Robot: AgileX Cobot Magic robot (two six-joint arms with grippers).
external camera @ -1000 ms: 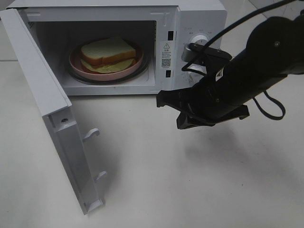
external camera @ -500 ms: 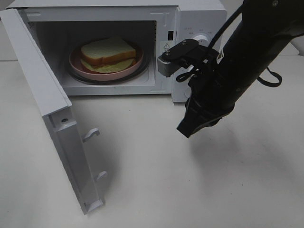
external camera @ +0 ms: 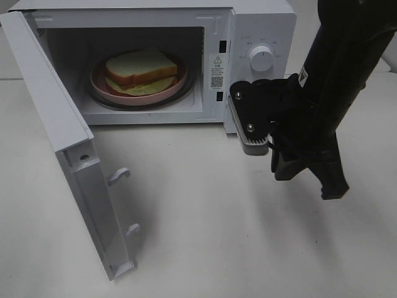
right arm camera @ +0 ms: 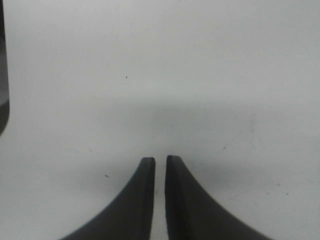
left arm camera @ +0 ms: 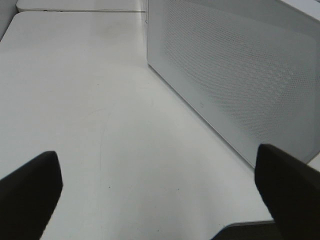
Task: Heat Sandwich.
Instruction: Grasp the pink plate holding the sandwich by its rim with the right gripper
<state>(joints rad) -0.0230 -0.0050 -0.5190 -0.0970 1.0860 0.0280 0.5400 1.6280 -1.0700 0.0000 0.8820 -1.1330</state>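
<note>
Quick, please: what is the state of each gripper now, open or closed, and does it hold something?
Left gripper: open wide, holding nothing.
Right gripper: nearly closed, a thin gap between the fingers, holding nothing.

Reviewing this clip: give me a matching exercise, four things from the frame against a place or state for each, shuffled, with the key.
Things:
1. sandwich
2. microwave door
3. left pincer
4. right pincer

States:
A. tips nearly together, holding nothing, above bare table
B. swung wide open
C. on the pink plate inside the microwave
D. jaws spread wide, beside the microwave's perforated wall

Pairs: 1-C, 2-B, 3-D, 4-A
</note>
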